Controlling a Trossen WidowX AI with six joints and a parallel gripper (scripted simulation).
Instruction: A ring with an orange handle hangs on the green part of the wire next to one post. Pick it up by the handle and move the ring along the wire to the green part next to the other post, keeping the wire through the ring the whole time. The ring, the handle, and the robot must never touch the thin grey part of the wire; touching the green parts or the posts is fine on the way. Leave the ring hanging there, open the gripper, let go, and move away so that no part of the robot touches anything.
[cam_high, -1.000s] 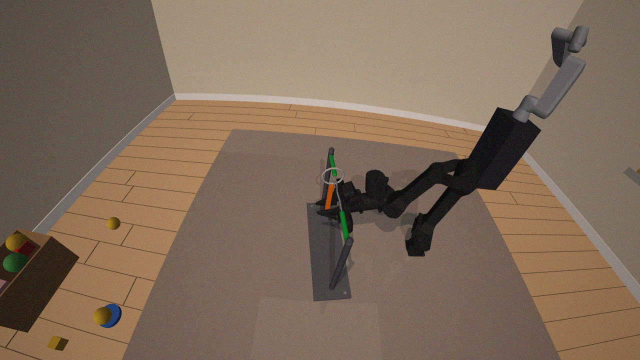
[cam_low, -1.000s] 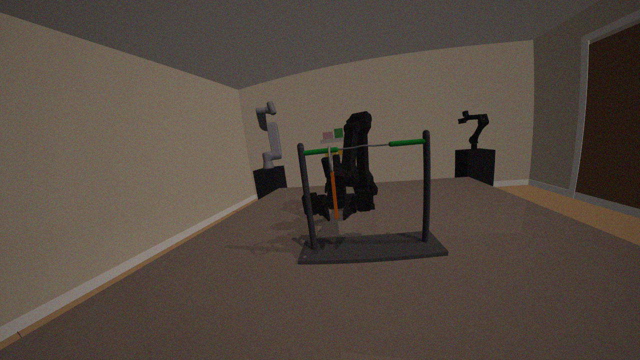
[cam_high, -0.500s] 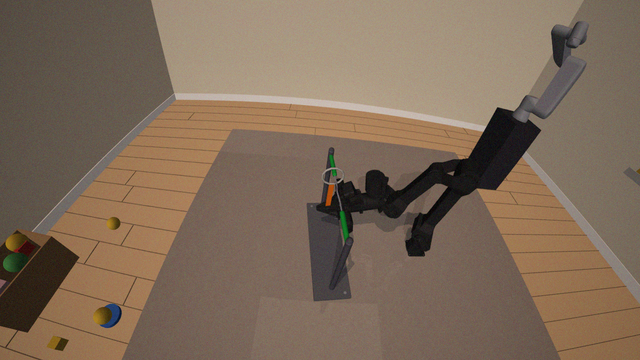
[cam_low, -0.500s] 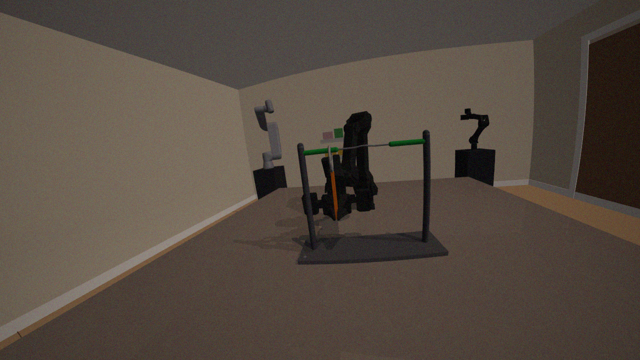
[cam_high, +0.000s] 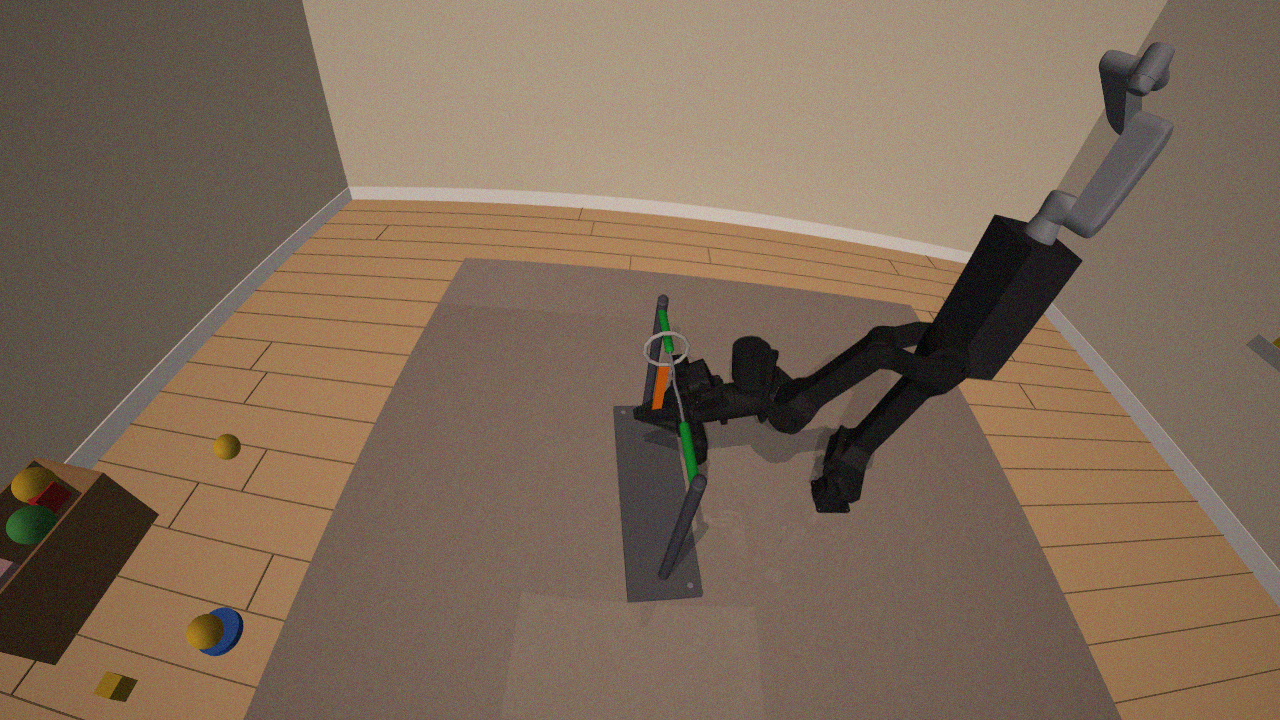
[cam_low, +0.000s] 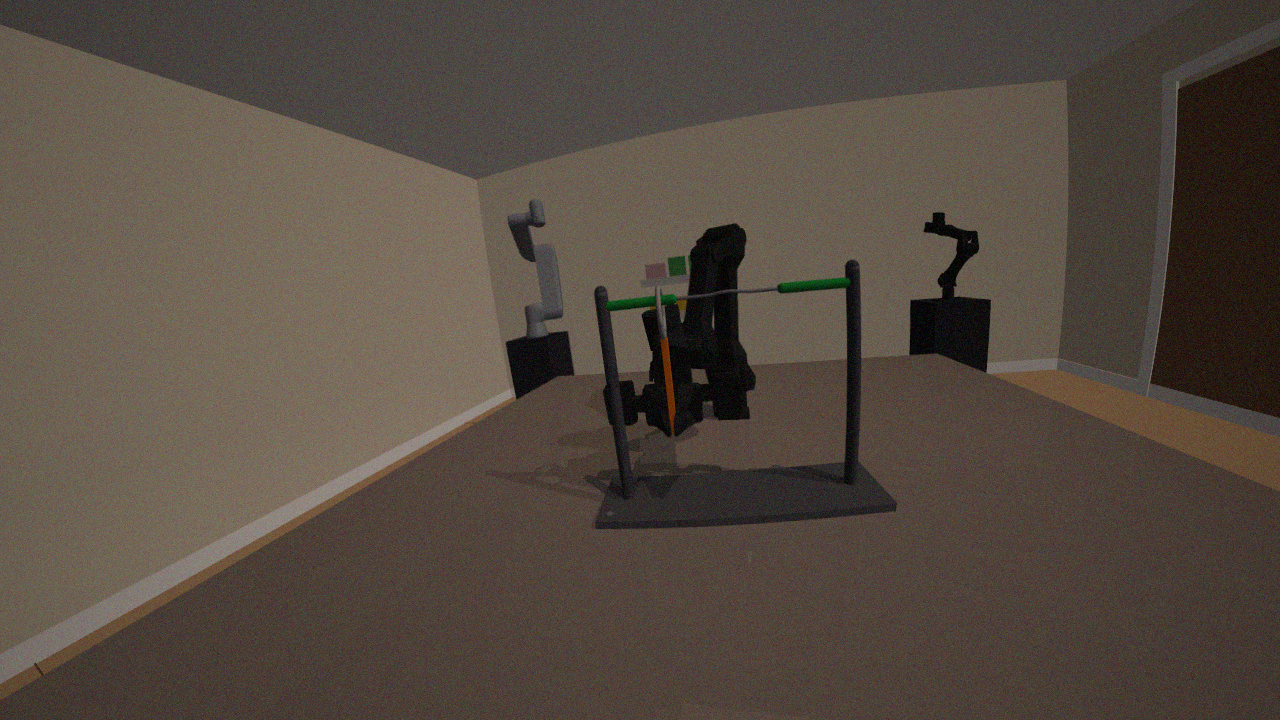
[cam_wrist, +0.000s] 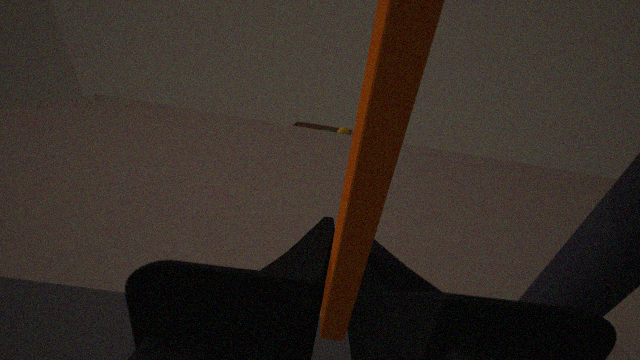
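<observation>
The grey ring is around the inner end of the green part beside one post. Its orange handle hangs down, slightly slanted. My gripper is shut on the handle near its lower end, below the wire. The thin grey wire runs to the other green part at the other post. The ring's contact with the wire cannot be told.
The dark base carries both posts. My wrist and forearm reach in beneath the wire, close to the post by the ring. A grey arm on a black pedestal and a brown box stand farther off.
</observation>
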